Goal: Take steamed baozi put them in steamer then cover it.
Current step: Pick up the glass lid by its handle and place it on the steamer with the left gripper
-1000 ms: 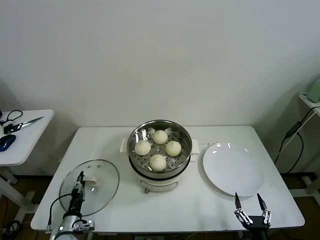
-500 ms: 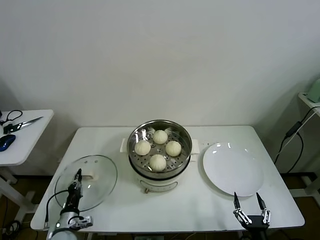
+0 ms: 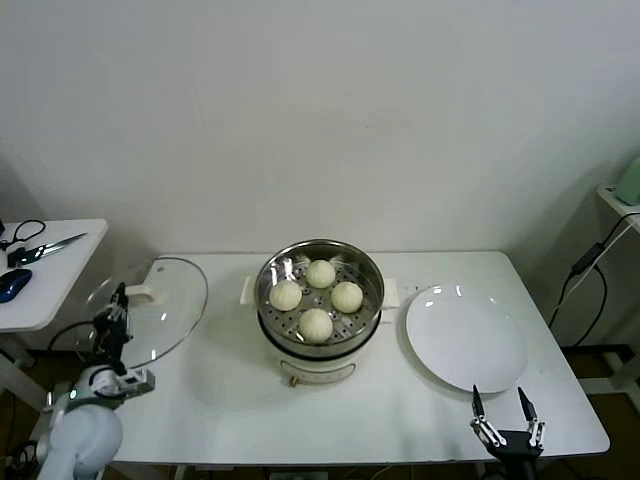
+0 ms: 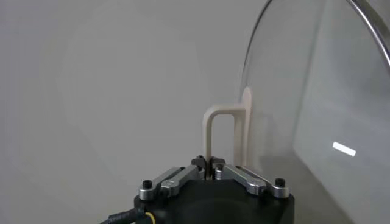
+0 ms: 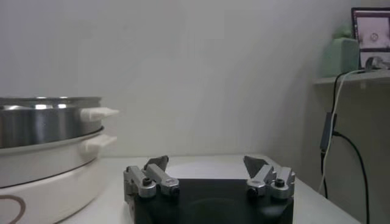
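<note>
The steel steamer (image 3: 320, 300) stands open at the table's middle on its cream base, also in the right wrist view (image 5: 42, 152). Several off-white baozi (image 3: 316, 324) lie on its perforated tray. My left gripper (image 3: 114, 310) is shut on the cream knob handle (image 4: 220, 131) of the glass cover (image 3: 150, 312) and holds the lid tilted in the air over the table's left edge, left of the steamer. The lid's glass shows in the left wrist view (image 4: 317, 91). My right gripper (image 3: 508, 405) is open and empty at the table's front right edge (image 5: 207, 163).
A flat white plate (image 3: 466, 338) lies right of the steamer. A small side table (image 3: 45, 290) at far left holds scissors (image 3: 45, 246) and a blue object (image 3: 12, 284). A cable (image 3: 585, 280) hangs at the right wall.
My left gripper has lifted the glass cover off the table's front left and carried it up and back, tilting it upright. The right arm has stayed still.
</note>
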Robot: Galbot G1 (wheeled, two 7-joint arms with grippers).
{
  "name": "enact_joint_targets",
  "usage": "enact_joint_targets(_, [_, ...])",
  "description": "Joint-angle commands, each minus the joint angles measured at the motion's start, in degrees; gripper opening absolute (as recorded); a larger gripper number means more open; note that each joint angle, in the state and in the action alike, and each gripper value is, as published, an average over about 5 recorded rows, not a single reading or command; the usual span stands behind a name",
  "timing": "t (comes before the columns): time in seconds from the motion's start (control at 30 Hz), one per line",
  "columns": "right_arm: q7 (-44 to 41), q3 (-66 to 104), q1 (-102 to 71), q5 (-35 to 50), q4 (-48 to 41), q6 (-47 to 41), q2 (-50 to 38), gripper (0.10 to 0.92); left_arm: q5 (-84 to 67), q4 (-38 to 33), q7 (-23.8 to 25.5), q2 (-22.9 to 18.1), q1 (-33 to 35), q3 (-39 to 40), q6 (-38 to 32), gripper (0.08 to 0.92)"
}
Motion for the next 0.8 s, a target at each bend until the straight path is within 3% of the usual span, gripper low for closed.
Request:
enact_joint_targets(0.03, [1.43, 0.12, 1.03, -2.26, 0.17, -1.81, 0.08, 0.823, -6.96, -6.34, 7.18, 5.88, -0.84, -0.70, 5.27, 0.137])
enact_joint_targets(0.2, [1.42, 0.04, 1.85, -2.69, 0.22, -2.57, -0.21, 0.823, -6.07, -10.82, 10.33, 7.64, -4.34, 5.69, 11.08, 0.137])
enact_joint_targets(0.33, [1.44, -0.05, 2.65, -2.74, -0.08, -2.76, -0.60, 0.823, -2.13, -15.06, 14.00, 6.13, -6.86, 13.44, 15.84, 0.137])
enact_joint_targets(0.6, [1.37, -0.78, 4.56, -2.97, -1.07, -2.85, -1.04, 0.823, 9.37, -16.02, 18.36, -1.66, -11.66, 26.33, 21.54, 0.137])
enact_joint_targets(0.8, [1.41, -1.01, 4.74, -2.96, -1.56, -2.50, -1.24, 0.823, 18.28, -14.41, 19.91, -11.89, -14.01, 32.52, 22.97, 0.137])
